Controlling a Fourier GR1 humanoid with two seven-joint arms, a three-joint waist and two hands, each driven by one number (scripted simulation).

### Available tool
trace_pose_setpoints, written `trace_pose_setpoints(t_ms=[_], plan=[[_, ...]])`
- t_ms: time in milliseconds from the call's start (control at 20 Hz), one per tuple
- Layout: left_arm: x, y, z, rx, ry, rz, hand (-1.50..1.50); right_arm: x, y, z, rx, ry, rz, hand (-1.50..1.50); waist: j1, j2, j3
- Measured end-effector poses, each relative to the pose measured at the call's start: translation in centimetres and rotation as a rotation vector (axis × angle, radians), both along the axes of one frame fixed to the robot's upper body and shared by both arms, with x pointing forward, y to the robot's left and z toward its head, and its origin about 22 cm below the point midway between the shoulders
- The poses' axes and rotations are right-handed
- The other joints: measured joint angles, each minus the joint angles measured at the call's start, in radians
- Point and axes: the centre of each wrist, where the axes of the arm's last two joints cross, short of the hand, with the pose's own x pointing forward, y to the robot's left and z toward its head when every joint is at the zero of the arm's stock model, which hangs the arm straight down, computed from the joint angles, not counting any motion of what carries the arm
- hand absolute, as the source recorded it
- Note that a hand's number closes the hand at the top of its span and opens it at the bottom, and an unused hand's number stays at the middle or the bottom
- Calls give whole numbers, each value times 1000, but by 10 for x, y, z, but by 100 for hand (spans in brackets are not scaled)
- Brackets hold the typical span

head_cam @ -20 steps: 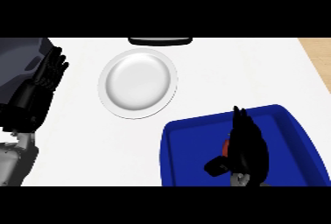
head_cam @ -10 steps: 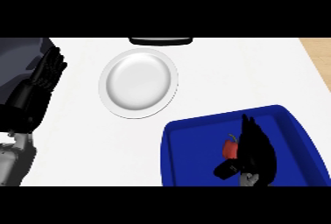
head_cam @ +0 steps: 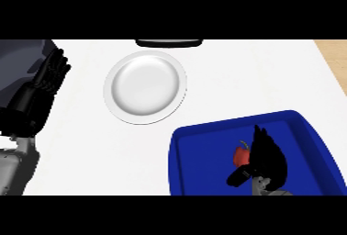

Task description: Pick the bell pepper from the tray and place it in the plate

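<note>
Since a second ago the right hand has stayed open beside the bell pepper, which still sits in the blue tray. The left hand stays relaxed.

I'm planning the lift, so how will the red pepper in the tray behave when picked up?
The pepper looks rounded and smooth, so it may slip or roll on the tray. It shows small beside the right hand, so it is probably light. Its bulging shape suggests it is stiff, not floppy.
</note>
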Motion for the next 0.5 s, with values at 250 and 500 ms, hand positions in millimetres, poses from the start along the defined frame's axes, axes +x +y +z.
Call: trace_pose_setpoints(t_ms=[250,500], plan=[[-5,-6,-4,-1,2,-1,0,2,-1,-10,-23,-8,-1,150,1,-3,-1],[-8,-7,-3,-2,0,-1,0,10,2,-7,-138,-120,17,150,3,-4,-2]])
